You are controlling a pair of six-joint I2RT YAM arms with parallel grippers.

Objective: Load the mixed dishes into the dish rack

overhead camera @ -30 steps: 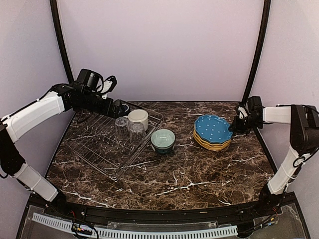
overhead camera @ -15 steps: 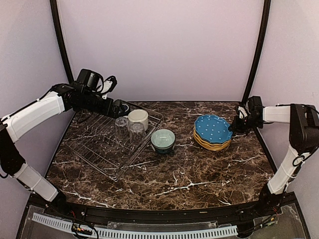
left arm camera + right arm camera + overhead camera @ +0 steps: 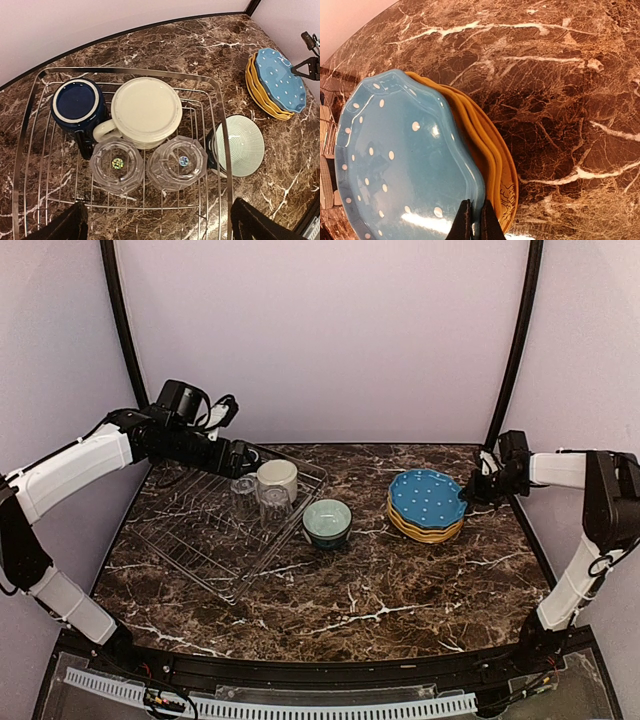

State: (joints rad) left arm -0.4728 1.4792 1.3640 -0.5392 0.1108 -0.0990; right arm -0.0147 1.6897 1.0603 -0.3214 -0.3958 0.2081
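Brown marble tabletop (image 3: 400, 580), white veins; lilac backdrop (image 3: 320, 340); black poles (image 3: 516, 340) at corners.

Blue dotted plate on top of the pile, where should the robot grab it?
By its thin wavy rim, coming in from the right arm's side. The blue dotted plate lies face up on the mustard-yellow plates, so only its edge is thin enough to pinch. The right arm's fingers are closed on that rim.

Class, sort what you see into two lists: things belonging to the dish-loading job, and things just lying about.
Job: dish rack, dark blue mug, cream mug, two clear glasses, pale-teal bowl, blue dotted plate, mustard-yellow plates.
Lying about: no stray items visible; only the marble table beneath.
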